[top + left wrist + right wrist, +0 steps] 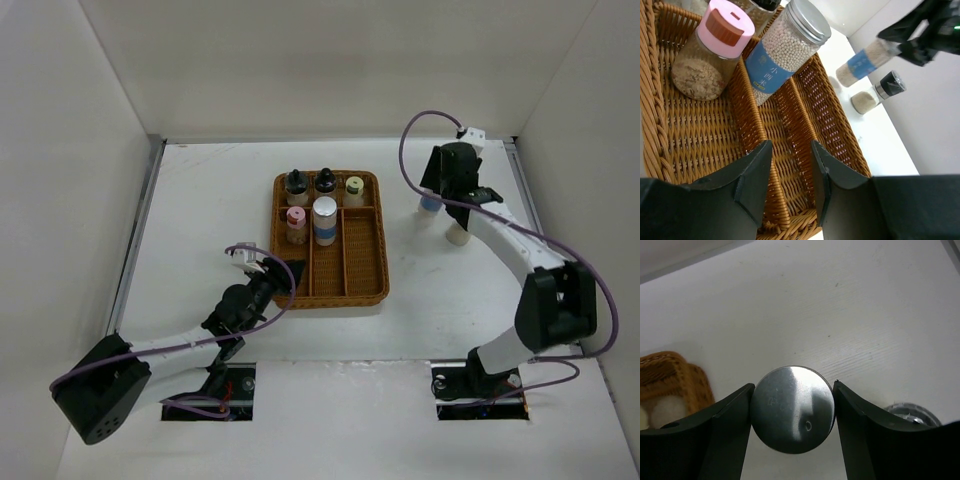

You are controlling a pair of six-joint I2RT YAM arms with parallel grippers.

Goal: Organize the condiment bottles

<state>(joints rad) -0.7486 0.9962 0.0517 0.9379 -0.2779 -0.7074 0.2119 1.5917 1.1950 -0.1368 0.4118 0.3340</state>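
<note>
The brown wicker tray [366, 270] holds two black-capped bottles [296, 182] [325, 181], a yellowish-capped one [354, 187], a pink-capped one [296, 217] and a tall white bottle with a blue label [325, 220]. My right gripper [440, 190] is shut on the silver cap [792, 409] of a second blue-labelled bottle [430, 204], held tilted right of the tray. A small shaker [458, 233] stands on the table beside it. My left gripper [264, 274] is open and empty over the tray's front left corner [790, 220].
The left wrist view shows the pink-capped bottle [715, 47] and the blue-labelled bottle [785, 50] in the tray ahead of my fingers. White walls enclose the table on three sides. The tray's front right compartment holds nothing.
</note>
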